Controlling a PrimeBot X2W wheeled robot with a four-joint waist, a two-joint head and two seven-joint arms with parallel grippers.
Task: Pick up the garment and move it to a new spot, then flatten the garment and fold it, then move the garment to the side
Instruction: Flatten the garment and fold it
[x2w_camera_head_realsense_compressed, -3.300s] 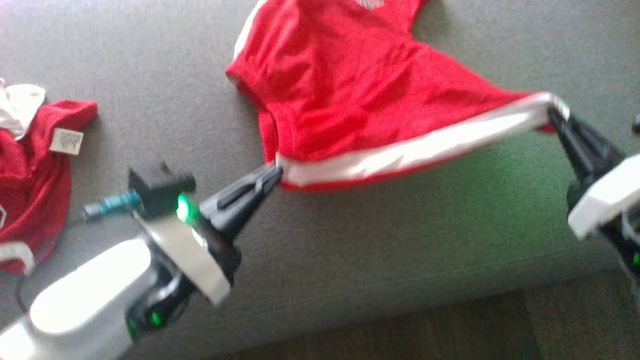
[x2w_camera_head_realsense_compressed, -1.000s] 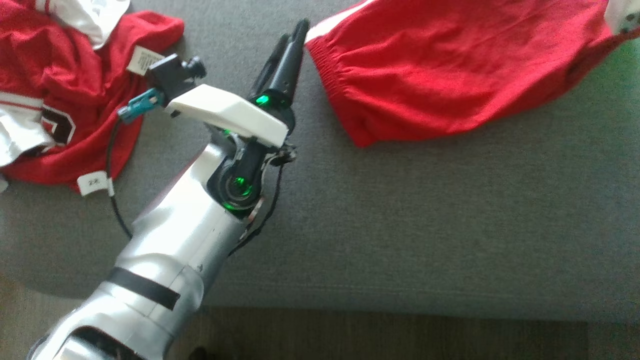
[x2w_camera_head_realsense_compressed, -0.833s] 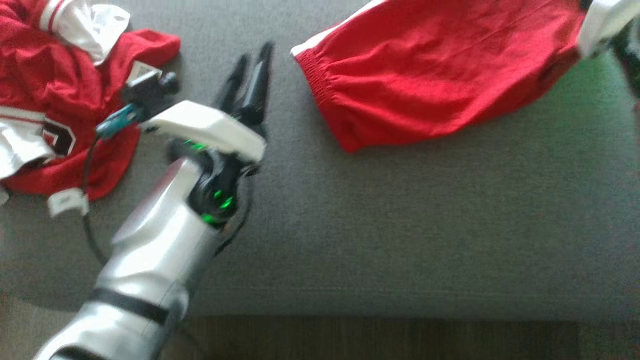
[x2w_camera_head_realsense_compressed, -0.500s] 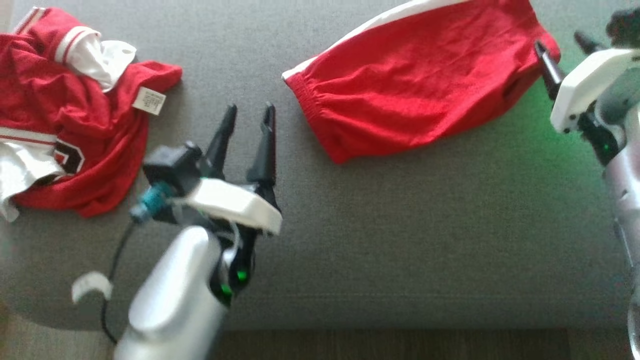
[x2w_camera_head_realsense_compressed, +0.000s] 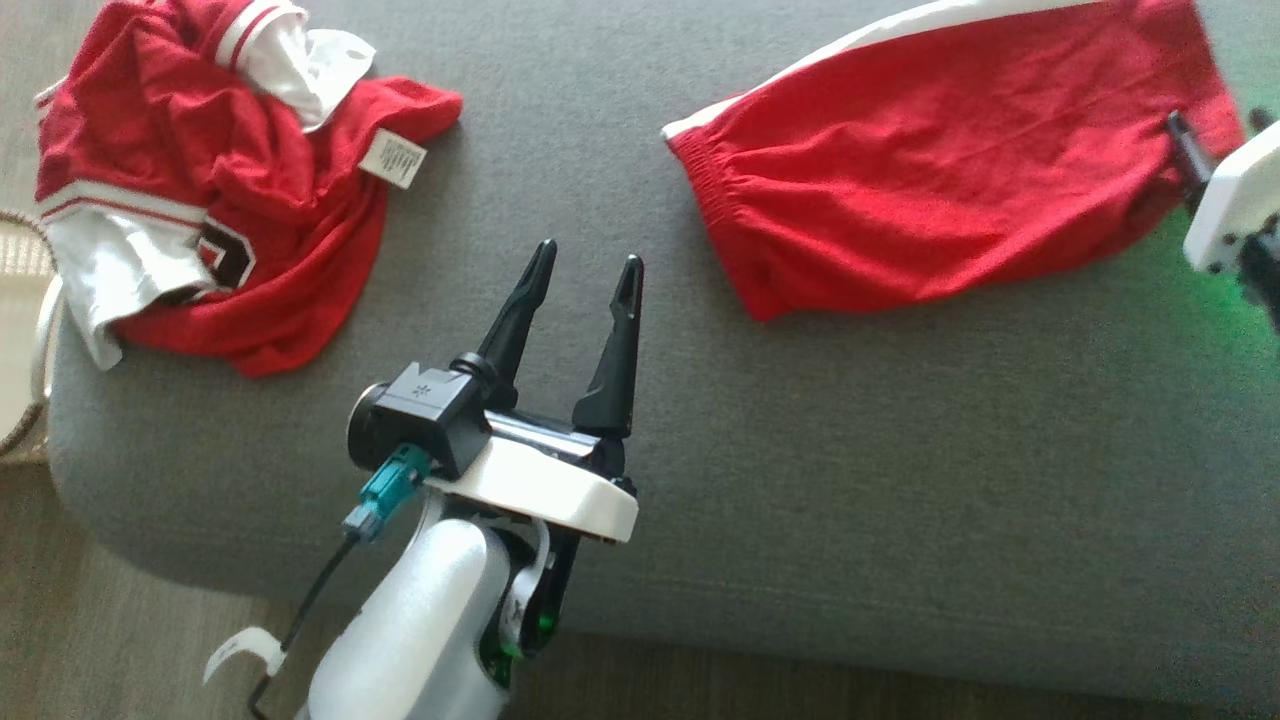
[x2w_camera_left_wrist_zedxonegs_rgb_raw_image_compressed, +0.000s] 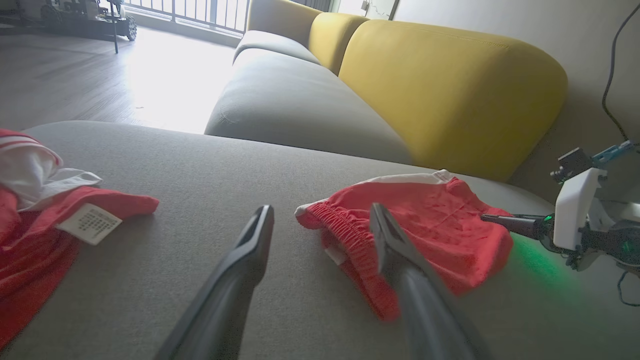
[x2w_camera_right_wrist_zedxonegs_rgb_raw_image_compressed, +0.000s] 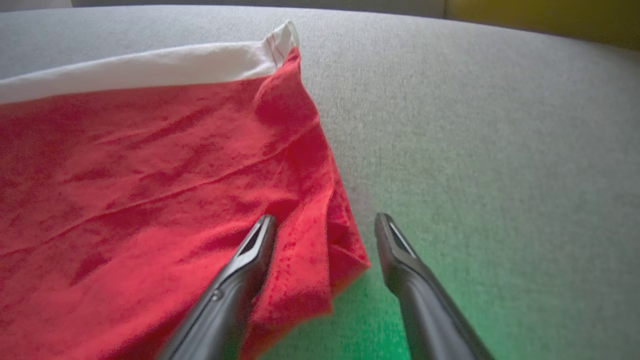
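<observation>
The red shorts with a white side stripe lie folded over on the grey cushion, elastic waistband toward my left. My left gripper stands open just short of the waistband, nothing between its fingers. From the left wrist view the shorts sit right beyond that gripper. My right gripper is open at the far end of the shorts, with the cloth's corner lying loose between its fingers. It also shows at the head view's right edge.
A crumpled red and white jersey with a label lies at the cushion's left end. The cushion's front edge drops to a wooden floor. A yellow sofa back rises behind. A woven basket stands at far left.
Both grippers held the shorts' hem stretched between them; now both have let go and opened. The shorts lie folded. My left gripper has drawn back from the waistband. The camera has shifted.
</observation>
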